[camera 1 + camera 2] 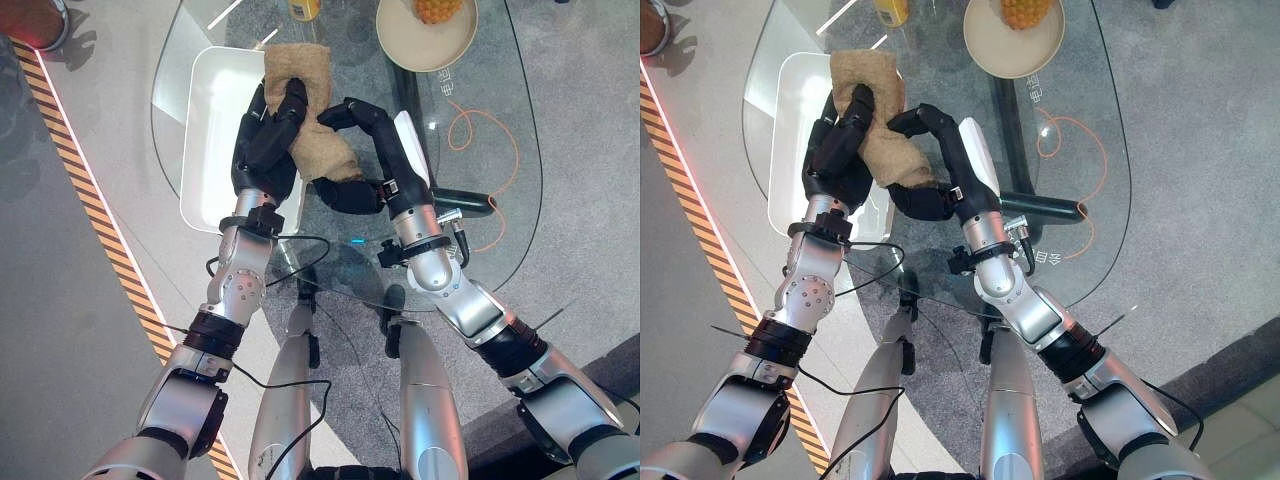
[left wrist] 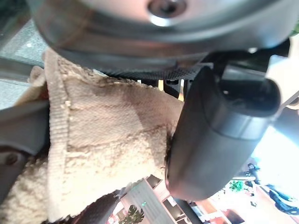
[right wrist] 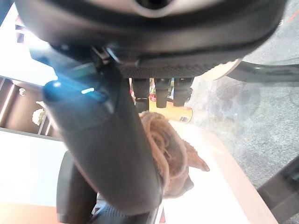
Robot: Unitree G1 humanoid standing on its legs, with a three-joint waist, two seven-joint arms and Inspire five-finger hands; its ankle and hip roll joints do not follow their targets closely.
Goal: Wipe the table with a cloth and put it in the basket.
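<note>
Glass bench point(image 1: 500, 130), oval top, grey floor showing through it. At its left edge sits a white rectangular basket point(image 1: 215, 110), partly under the left hand. Far side of the bench: a round cream plate point(image 1: 440, 45) carrying a yellow-orange fruit point(image 1: 437, 8), cut off by the frame edge, and beside it the base of a yellow bottle point(image 1: 304, 8). An orange cord point(image 1: 480, 130) loops on the floor, seen through the glass to the right of the hands. A yellow-and-black striped strip point(image 1: 90, 210) runs along the floor to the left.

Tan cloth point(image 1: 310, 110) is bunched and held up between both hands, over the inner rim of the basket and the glass just beside it.

Head views: left hand point(image 1: 265, 140) grips the cloth's upper part, fingers curled over it from the left. Right hand point(image 1: 365, 160) is opening around the lower part, fingers hooked over the top and thumb beneath.

Left wrist view adds the weave and hemmed edge of the cloth pressed against the palm, the thumb point(image 2: 219, 135) clamped across it. Right wrist view shows the cloth point(image 3: 168, 154) crumpled past the fingertips, the basket's pale floor behind it and the bottle point(image 3: 175, 112) beyond.

The cloth hides the basket's right rim; the right forearm covers part of the dark bench leg point(image 1: 470, 203).
</note>
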